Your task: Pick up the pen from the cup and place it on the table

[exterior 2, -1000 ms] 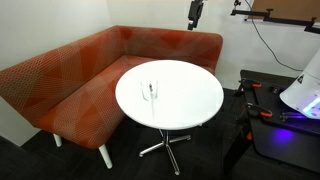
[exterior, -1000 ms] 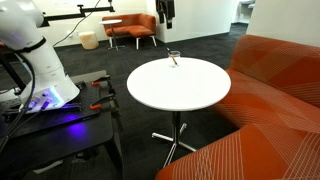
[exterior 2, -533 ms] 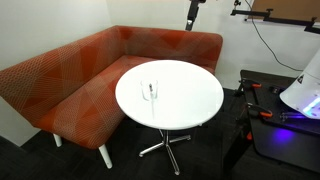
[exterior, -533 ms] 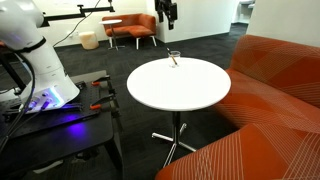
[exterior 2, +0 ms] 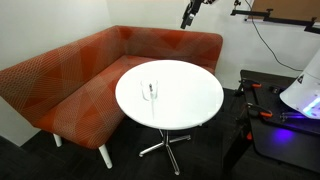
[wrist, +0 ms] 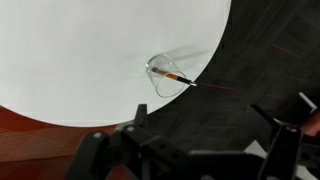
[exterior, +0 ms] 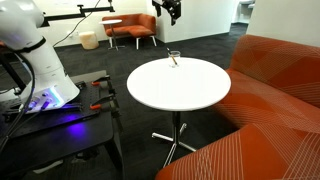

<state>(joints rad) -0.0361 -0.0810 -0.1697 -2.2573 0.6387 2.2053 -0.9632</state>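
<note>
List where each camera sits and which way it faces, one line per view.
Exterior view: stands beside the robot's base, facing across the table toward the lounge chairs; claw at top.
Exterior view: faces the sofa corner over the table; base at right edge, claw above.
Wrist view: looks down at the cup holding the pen; open claw at bottom.
Shared: all three show table and cup.
</note>
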